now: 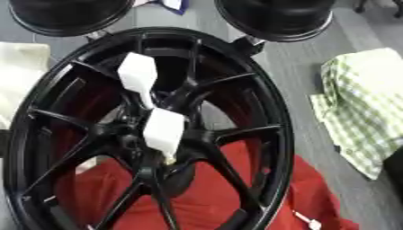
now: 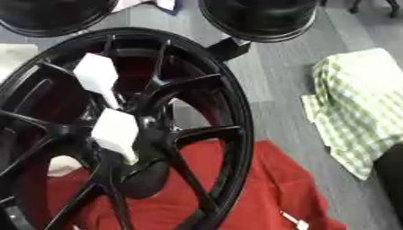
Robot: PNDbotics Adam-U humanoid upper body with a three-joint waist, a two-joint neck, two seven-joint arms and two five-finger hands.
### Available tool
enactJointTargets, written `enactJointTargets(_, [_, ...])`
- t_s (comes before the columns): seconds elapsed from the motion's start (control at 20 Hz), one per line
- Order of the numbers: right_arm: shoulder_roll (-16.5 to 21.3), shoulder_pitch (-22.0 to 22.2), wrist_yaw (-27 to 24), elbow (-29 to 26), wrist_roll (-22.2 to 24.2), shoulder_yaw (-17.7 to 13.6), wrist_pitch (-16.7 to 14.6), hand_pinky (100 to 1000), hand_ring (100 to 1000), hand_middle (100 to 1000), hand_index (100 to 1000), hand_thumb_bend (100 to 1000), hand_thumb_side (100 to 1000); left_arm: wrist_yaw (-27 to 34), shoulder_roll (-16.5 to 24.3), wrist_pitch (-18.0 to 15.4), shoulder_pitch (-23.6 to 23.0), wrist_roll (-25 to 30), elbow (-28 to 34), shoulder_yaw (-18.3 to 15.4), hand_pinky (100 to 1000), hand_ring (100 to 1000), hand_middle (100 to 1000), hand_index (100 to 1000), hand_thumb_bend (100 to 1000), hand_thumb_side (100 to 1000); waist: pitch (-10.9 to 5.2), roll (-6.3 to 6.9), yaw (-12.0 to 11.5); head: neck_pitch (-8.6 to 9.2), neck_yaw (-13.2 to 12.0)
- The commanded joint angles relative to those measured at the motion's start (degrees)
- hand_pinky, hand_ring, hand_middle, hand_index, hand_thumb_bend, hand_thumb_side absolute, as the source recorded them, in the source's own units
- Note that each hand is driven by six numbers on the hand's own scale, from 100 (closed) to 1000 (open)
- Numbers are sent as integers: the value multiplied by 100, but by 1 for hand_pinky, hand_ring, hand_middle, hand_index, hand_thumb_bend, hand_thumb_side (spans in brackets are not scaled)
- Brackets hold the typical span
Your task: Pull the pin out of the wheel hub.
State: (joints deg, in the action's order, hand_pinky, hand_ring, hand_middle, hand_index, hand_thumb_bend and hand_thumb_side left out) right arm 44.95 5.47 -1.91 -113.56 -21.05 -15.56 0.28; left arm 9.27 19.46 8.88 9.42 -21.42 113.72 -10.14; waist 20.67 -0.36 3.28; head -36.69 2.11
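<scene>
Black spoked alloy wheel hub (image 1: pixel 150 134) lies face up over red cloth (image 1: pixel 204 197), presenting white two-block pin (image 1: pixel 154 105) at centre. I see neither hand, so their state is unknown.

A grey floor (image 1: pixel 303 76) carries a red cloth (image 1: pixel 212 202) at the near side, with the black wheel hub (image 1: pixel 150 130) lying over it. A green-and-white checked cloth (image 1: pixel 366 108) lies to the right, apart from the red one. Two black round objects (image 2: pixel 260 18) sit at the far edge.
</scene>
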Motion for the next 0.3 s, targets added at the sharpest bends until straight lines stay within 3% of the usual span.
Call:
enactJointTargets(0.05, [343, -211, -591, -103, -89, 125, -652, 887, 896, 696, 759, 100, 396, 15, 215, -66, 120, 12, 87, 19, 703, 575, 546, 668, 100, 835, -142, -35, -18, 6, -6])
enactJointTargets(0.15, [339, -375, -877, -103, -12, 208, -892, 886, 894, 690, 754, 100, 383, 7, 242, -100, 189, 27, 87, 48, 704, 575, 546, 669, 100, 832, -147, -53, -35, 17, -11])
enactJointTargets(0.3, [265, -594, -1156, -103, -100, 217, -1186, 876, 878, 668, 736, 100, 295, -8, 286, -148, 263, 45, 87, 73, 704, 575, 546, 668, 100, 829, -148, -82, -51, 19, 10])
